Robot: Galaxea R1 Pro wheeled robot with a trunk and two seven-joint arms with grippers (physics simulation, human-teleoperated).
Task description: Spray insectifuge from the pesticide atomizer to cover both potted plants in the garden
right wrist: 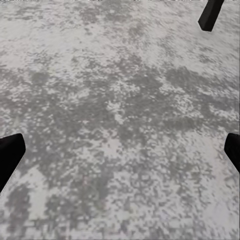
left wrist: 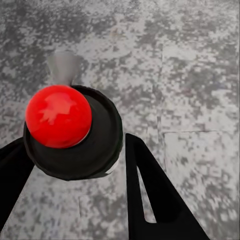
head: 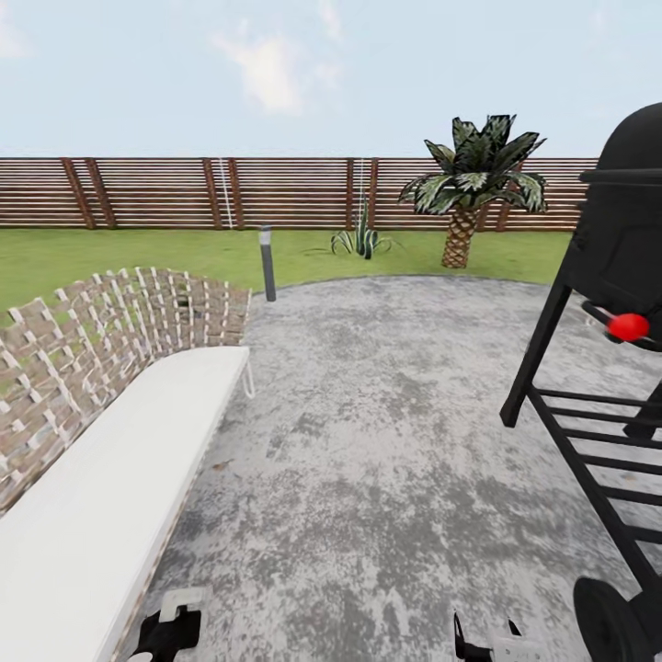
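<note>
On the patio (head: pixel 386 441), left gripper (left wrist: pixel 75 165) is gripping the pesticide atomizer (left wrist: pixel 65 125); right gripper (right wrist: pixel 120 150) is hanging wide open, empty; pickup judged done; potted plant (head: pixel 361 241) by fence (head: pixel 184 191) is waiting unsprayed.

My left gripper (left wrist: pixel 75 165) has matte black fingers (left wrist: pixel 150 195), flat and tapering, one with a narrow slot cut through it near its base. In the head view its body (head: pixel 170 625) is black with a pale bracket. My right gripper (right wrist: pixel 120 155) has blunt black fingertips (right wrist: pixel 10 152), and its body (head: pixel 492 648) is black with pale grey parts.
</note>
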